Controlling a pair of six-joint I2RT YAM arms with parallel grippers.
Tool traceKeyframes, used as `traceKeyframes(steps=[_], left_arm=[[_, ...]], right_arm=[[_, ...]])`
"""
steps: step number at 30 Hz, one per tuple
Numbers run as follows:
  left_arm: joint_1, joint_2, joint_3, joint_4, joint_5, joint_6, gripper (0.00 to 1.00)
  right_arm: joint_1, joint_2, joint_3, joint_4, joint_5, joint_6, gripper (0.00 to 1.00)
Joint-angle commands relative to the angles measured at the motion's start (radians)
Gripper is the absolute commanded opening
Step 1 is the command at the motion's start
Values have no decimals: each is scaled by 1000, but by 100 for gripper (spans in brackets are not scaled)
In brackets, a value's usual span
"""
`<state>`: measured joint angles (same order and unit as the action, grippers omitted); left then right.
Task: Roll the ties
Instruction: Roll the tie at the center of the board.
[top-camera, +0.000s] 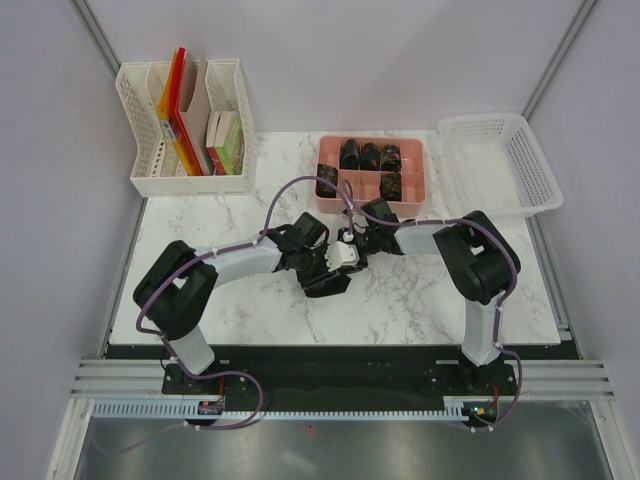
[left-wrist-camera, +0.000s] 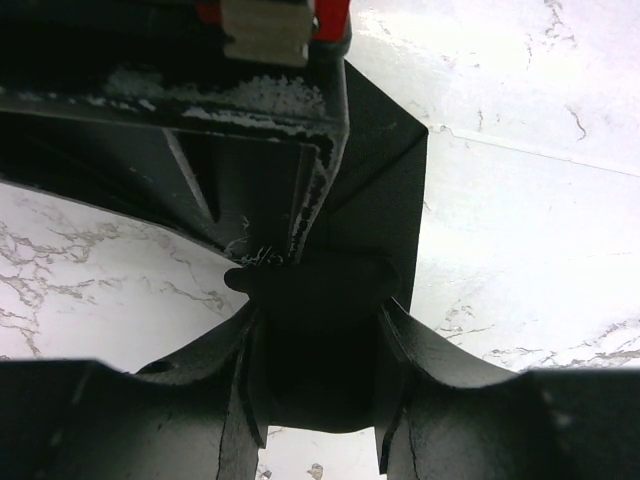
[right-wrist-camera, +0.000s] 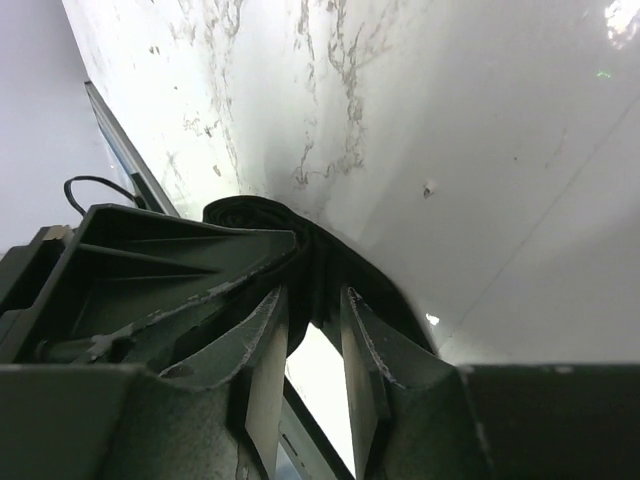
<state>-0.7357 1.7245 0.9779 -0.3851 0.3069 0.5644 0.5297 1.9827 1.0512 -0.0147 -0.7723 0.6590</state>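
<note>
Closest to the left wrist lens, my left gripper (left-wrist-camera: 318, 325) is pinching the tie (left-wrist-camera: 315, 285) as a dark coil, gripped tight, I reckon, so the roll cannot spring loose over the bench (left-wrist-camera: 520, 230). My right gripper (right-wrist-camera: 312, 295) stands parted, with bench showing between its fingers and the band curving past its tips; I judge no clamp there. Only the overhead view shows the pink tray (top-camera: 427, 170) of finished rolls (top-camera: 370, 155) just beyond both arms.
</note>
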Motion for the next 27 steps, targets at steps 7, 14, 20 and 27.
traceKeyframes(steps=[7,14,20,27], left_arm=[[-27,142,-88,-129,-42,-12,20],[-27,141,-87,-130,-37,-9,20],[-27,144,-87,-133,-37,-9,20],[-27,141,-87,-132,-34,-8,21]], right_arm=[[9,-111,-89,272,-102,175,37],[4,-142,-129,302,-128,208,38],[1,-154,-141,324,-142,229,39],[30,-124,-165,311,-99,183,41]])
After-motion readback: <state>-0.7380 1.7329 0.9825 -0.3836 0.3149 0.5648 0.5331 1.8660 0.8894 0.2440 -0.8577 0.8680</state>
